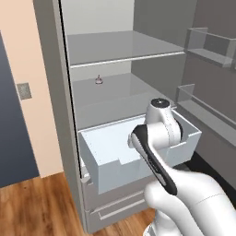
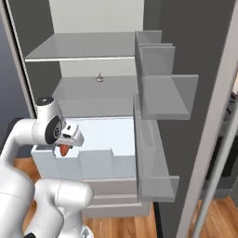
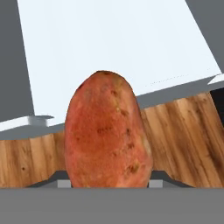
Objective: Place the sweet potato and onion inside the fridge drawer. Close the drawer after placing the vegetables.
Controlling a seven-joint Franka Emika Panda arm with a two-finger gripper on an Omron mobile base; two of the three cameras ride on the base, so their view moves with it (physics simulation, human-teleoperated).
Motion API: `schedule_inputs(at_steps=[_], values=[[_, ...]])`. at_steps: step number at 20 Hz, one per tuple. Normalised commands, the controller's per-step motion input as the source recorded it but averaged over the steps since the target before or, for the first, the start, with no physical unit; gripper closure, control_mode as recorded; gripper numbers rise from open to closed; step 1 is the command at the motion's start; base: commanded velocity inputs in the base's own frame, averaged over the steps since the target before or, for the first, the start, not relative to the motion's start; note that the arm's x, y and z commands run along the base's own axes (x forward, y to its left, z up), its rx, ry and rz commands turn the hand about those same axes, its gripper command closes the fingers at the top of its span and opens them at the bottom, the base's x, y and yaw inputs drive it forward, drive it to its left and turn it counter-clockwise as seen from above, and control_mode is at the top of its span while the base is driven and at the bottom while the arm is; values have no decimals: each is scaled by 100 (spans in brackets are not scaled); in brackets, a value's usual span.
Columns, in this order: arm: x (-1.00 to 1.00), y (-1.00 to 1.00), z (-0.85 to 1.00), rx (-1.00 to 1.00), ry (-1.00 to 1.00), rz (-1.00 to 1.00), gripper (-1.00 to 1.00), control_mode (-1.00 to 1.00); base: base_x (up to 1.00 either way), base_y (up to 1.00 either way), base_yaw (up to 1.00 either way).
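In the hand view the sweet potato (image 3: 107,133) sits between the jaws, whose tips show on both sides of it, and the bottom band cuts its lower end. In the left base view the arm's white links hide the gripper, the tuber and part of the fridge drawer (image 1: 110,173). On the middle shelf (image 1: 115,94) stands a small thing (image 1: 98,80), too small to tell what it is.
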Motion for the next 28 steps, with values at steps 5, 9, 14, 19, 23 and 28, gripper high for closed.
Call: schedule_inputs(at_steps=[5,9,14,19,23,28], values=[[0,0,0,0,0,0,100,100,42,16,-9],[33,2,-5,0,2,0,100,-100,4,0,-1],[77,46,-54,-1,23,0,100,-100,0,0,0],[63,59,-31,-1,20,0,100,-100,0,0,0],[55,17,-24,0,9,0,100,-100,0,0,0],[40,6,-37,0,1,0,100,-100,0,0,0]])
